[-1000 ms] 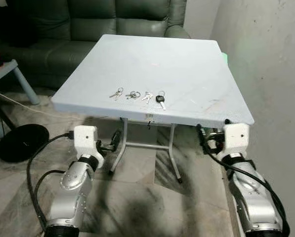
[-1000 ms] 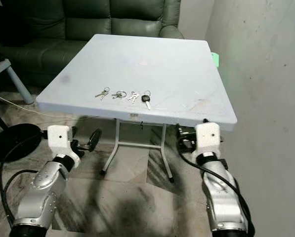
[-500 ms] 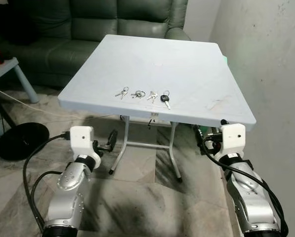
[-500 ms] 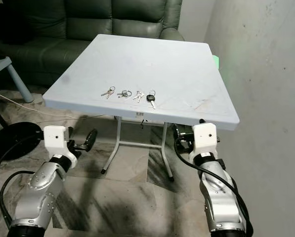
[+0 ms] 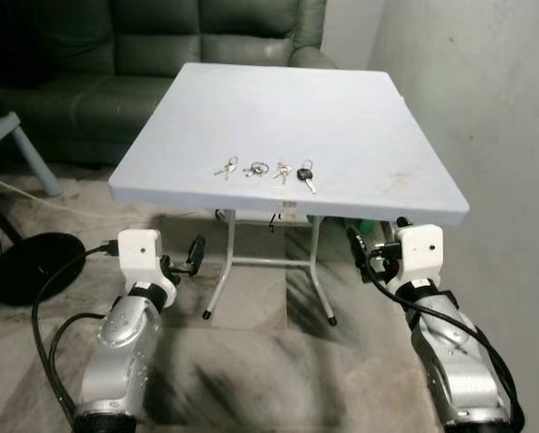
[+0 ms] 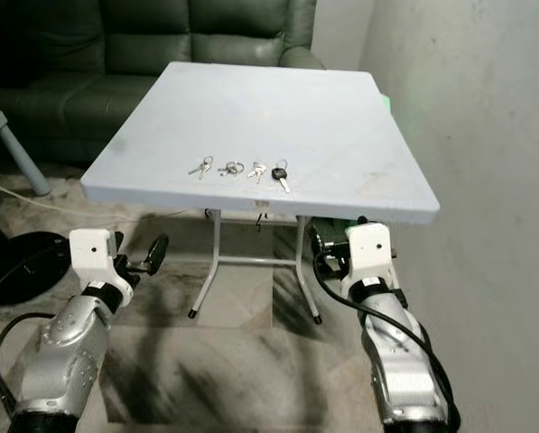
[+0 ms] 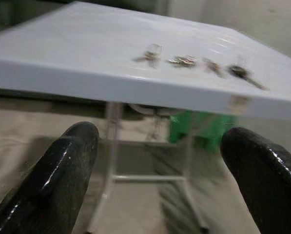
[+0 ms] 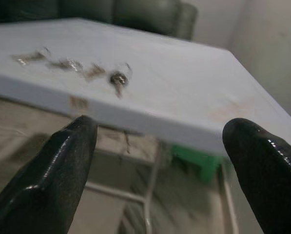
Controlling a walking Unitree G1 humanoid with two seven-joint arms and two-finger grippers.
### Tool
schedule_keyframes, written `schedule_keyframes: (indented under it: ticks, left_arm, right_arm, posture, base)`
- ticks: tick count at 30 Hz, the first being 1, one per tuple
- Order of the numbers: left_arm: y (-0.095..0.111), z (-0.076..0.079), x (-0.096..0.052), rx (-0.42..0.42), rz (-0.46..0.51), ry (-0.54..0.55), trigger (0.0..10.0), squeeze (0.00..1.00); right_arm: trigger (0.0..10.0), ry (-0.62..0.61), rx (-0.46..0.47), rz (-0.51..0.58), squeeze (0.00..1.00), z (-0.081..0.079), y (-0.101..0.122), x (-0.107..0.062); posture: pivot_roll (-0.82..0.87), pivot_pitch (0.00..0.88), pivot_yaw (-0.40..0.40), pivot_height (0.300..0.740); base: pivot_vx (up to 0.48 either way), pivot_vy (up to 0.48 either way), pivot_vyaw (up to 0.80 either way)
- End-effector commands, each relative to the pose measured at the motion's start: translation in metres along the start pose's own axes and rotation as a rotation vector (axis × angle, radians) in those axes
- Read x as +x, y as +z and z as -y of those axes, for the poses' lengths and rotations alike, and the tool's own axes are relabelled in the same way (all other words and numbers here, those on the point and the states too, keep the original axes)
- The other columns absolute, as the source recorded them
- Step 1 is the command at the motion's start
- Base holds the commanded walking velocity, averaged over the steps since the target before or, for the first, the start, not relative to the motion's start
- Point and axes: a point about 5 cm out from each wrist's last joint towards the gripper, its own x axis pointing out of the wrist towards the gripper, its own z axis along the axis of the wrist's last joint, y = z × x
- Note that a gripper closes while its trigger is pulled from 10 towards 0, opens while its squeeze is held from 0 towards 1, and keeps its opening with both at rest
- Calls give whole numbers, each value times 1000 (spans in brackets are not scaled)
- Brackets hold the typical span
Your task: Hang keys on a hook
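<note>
Several sets of keys lie in a row near the front edge of the white table (image 5: 341,117): a small silver set (image 5: 226,168), a ringed set (image 5: 255,169), another silver set (image 5: 282,171) and a black-headed key (image 5: 305,174). My left gripper (image 5: 190,255) hangs open in front of the table's left front edge, slightly above the height of the table top. My right gripper (image 5: 364,245) is open too, in front of the right front edge and a little above the table top's height. In the wrist views, the left fingers (image 7: 62,175) and the right fingers (image 8: 52,170) stand wide apart with nothing between them.
A dark green sofa (image 5: 116,54) stands behind the table and a pale wall (image 5: 486,108) runs along the right. A black round base (image 5: 25,266) and a light blue side table (image 5: 16,144) are at the left. A green object (image 7: 203,126) sits under the table by its metal legs (image 5: 228,271).
The whole view has shifted, so the camera has moved; the table now looks slightly smaller and higher. The keys lie as before and both grippers stay open and low.
</note>
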Motion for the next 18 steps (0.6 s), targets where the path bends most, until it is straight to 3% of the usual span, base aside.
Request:
schedule_keyframes:
  ticks: [1,18]
  left_arm:
    - [6,-5,2,14,13,6,10000,0]
    - [5,-5,1,10,11,17,10000,0]
  right_arm:
    - [10000,7,1,14,0,-2,4,1]
    - [10000,26,1,9,0,-4,4,2]
  posture:
    - [-27,59,-27,740]
    - [-23,49,-34,740]
  base:
    - [0,480,0]
    - [0,471,0]
